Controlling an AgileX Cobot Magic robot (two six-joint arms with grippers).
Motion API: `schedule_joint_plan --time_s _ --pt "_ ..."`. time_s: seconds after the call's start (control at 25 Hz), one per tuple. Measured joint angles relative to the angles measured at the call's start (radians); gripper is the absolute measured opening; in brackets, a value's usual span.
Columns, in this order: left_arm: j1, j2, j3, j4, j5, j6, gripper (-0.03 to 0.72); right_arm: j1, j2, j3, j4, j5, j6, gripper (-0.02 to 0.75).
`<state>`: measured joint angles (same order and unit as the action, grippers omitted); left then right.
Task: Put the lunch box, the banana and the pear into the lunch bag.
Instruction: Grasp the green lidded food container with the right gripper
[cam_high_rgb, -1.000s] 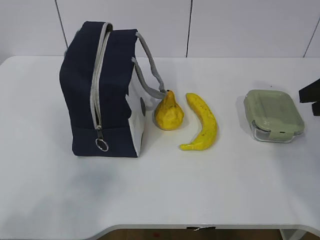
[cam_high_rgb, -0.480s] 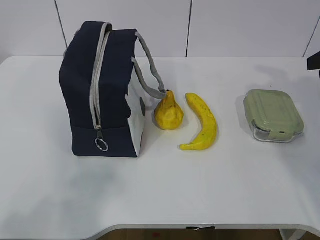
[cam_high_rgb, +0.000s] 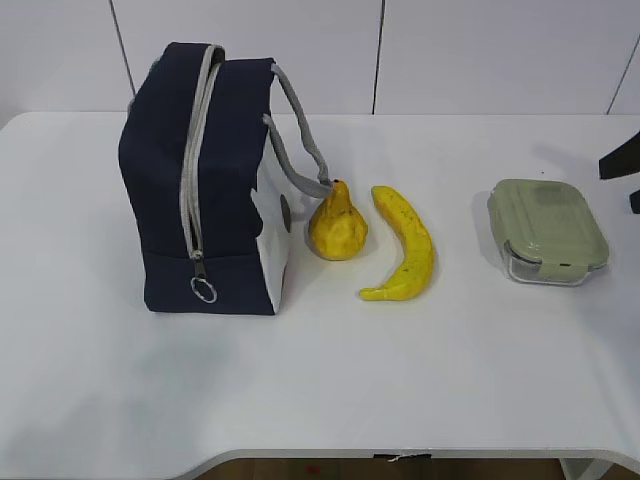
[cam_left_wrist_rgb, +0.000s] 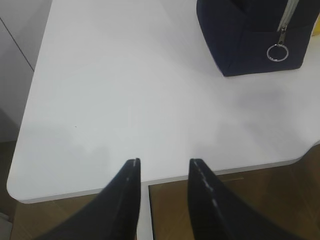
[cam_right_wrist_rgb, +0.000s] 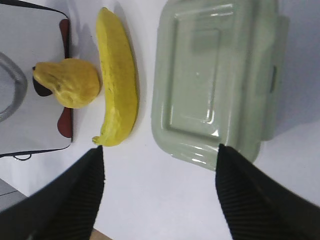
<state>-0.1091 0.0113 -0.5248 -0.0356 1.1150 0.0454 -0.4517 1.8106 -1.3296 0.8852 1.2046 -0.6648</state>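
The navy lunch bag (cam_high_rgb: 205, 180) stands upright at the left, its grey zipper closed and the ring pull (cam_high_rgb: 203, 290) hanging low. To its right lie the pear (cam_high_rgb: 337, 224) and the banana (cam_high_rgb: 405, 245), then the sage-lidded lunch box (cam_high_rgb: 546, 229). My right gripper (cam_right_wrist_rgb: 159, 150) hovers above the table with its jaws wide apart and empty, the lunch box (cam_right_wrist_rgb: 217, 77) just ahead, the banana (cam_right_wrist_rgb: 117, 75) and pear (cam_right_wrist_rgb: 67, 82) beyond. Only a dark tip of it (cam_high_rgb: 622, 165) shows at the exterior view's right edge. My left gripper (cam_left_wrist_rgb: 162, 162) hangs open over the table's near left edge, far from the bag (cam_left_wrist_rgb: 255, 35).
The white table (cam_high_rgb: 330, 380) has bare surface in front of the objects. Its front edge and wooden floor show below the left gripper (cam_left_wrist_rgb: 200, 200). A white panelled wall (cam_high_rgb: 450, 50) stands behind the table.
The right gripper's dark tip at the exterior view's right edge has shifted, rising and then dropping back. The bag, the fruit and the lunch box have not moved.
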Motion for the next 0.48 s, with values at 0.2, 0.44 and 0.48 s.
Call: schedule_joint_plan --time_s 0.2,0.44,0.48 --pt "0.000 0.000 0.000 0.000 0.000 0.000 0.244 0.000 0.071 -0.007 -0.022 0.000 0.013 0.558" --pt "0.000 0.000 0.000 0.000 0.000 0.000 0.244 0.000 0.144 -0.104 -0.058 0.000 0.015 0.559" --pt "0.000 0.000 0.000 0.000 0.000 0.000 0.244 0.000 0.152 -0.125 -0.060 0.000 0.015 0.559"
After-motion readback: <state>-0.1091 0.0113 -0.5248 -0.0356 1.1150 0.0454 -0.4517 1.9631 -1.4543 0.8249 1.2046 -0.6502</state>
